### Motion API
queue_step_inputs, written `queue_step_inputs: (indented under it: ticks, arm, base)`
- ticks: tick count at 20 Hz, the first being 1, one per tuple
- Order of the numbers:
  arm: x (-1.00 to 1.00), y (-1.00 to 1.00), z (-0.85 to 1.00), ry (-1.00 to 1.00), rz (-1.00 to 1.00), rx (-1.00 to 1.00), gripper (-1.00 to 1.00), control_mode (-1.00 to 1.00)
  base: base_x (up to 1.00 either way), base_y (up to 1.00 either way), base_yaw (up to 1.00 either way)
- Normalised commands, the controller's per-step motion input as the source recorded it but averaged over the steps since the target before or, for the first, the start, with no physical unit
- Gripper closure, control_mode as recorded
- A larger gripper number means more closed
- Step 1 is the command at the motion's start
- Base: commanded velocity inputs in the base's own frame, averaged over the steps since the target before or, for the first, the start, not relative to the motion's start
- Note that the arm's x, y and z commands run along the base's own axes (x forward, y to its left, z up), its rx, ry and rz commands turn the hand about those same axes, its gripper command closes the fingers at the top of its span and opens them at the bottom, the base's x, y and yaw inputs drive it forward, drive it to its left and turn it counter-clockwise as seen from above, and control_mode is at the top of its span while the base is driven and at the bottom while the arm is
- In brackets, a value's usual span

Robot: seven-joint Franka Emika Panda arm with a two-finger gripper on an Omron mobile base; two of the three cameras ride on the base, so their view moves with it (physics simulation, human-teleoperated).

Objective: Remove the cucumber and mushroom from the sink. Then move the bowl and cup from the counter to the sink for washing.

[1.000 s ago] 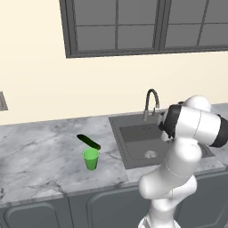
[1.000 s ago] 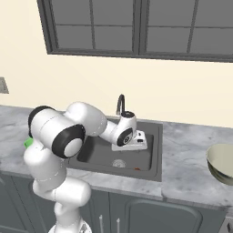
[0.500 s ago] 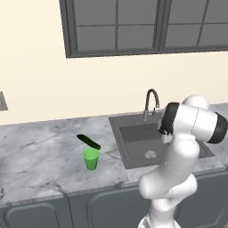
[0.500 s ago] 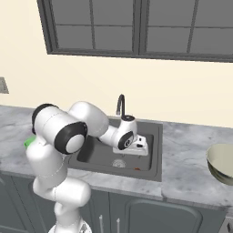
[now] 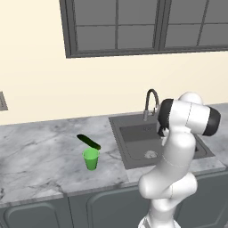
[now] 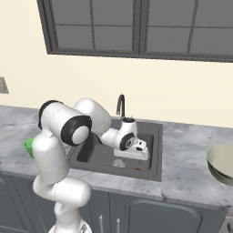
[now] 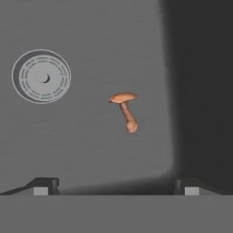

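My gripper (image 6: 137, 156) hangs open low inside the dark grey sink (image 6: 96, 154), its fingertips (image 7: 44, 186) spread wide with nothing between them. Straight below the gripper (image 7: 116, 187) a tiny orange-brown mushroom (image 7: 125, 110) lies on its side on the sink (image 7: 91, 36) floor; in the right base view the mushroom (image 6: 138, 169) is a small reddish speck near the basin's front wall. The dark green cucumber (image 5: 88, 141) rests on the counter (image 5: 40, 156) left of the sink (image 5: 133, 133), just behind the upright green cup (image 5: 91, 159). The pale bowl (image 6: 221, 164) sits on the counter at far right.
The round drain (image 7: 41, 76) lies to the left of the mushroom in the hand view. A curved faucet (image 6: 120, 105) stands at the sink's back edge. A darker sink wall (image 7: 205, 91) rises close to the mushroom's right. My own arm (image 5: 178, 147) hides the hand in the left base view.
The hand has sunk lower into the sink and a little toward its front. Its jaws have stayed wide. Cucumber, cup and bowl have not moved.
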Motion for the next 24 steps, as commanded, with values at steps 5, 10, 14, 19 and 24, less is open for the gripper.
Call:
queue_step_inputs:
  ticks: [5,10,14,19,24]
  arm:
    - [0.00,-0.12,-0.15,0.01,-0.03,0.00,-1.00,-1.00]
    - [0.00,-0.08,-0.19,0.00,-0.03,0.00,-1.00,-1.00]
    - [0.00,-0.04,-0.20,0.00,-0.04,0.00,-1.00,-1.00]
    - [0.00,-0.03,-0.19,0.00,-0.05,0.00,-1.00,-1.00]
    - [0.01,0.00,-0.19,0.00,-0.06,0.00,-1.00,-1.00]
  base:
    - [0.00,0.00,0.00]
    - [0.00,0.00,0.00]
    - [0.00,0.00,0.00]
    - [0.00,0.00,0.00]
    - [0.00,0.00,0.00]
